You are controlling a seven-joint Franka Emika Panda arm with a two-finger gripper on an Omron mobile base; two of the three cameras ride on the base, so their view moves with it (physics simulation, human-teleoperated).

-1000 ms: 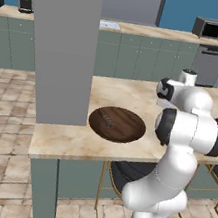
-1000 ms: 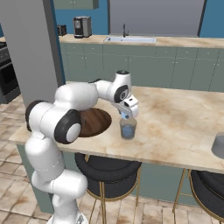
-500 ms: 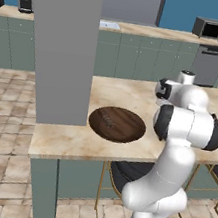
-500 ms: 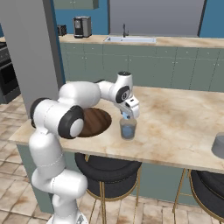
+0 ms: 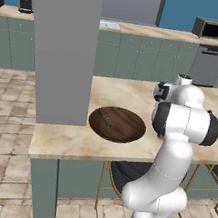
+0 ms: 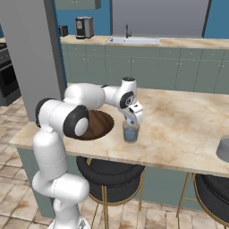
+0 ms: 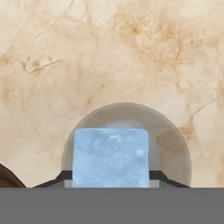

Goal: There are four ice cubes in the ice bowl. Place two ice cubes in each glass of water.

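Observation:
A pale blue ice cube (image 7: 110,157) sits between my fingers, and my gripper (image 7: 110,180) is shut on it. Directly under the cube stands a clear glass of water (image 7: 175,146) on the marble counter. In the right base view my gripper (image 6: 131,120) hangs just above this glass (image 6: 130,134), near the counter's front edge. The dark wooden ice bowl (image 6: 97,126) lies to the left of the glass, close beside it. From the left base view the bowl (image 5: 117,124) shows its grain, and my arm hides the glass.
A broad grey pillar (image 5: 66,47) stands at the counter's left end, beside the bowl. A grey rounded object (image 6: 223,150) sits at the counter's far right. Dark stools (image 6: 112,174) stand under the front edge. The marble counter (image 6: 179,116) stretches to the right of the glass.
My gripper has moved down towards the glass with the ice cube in it. The arm's elbow has swung slightly.

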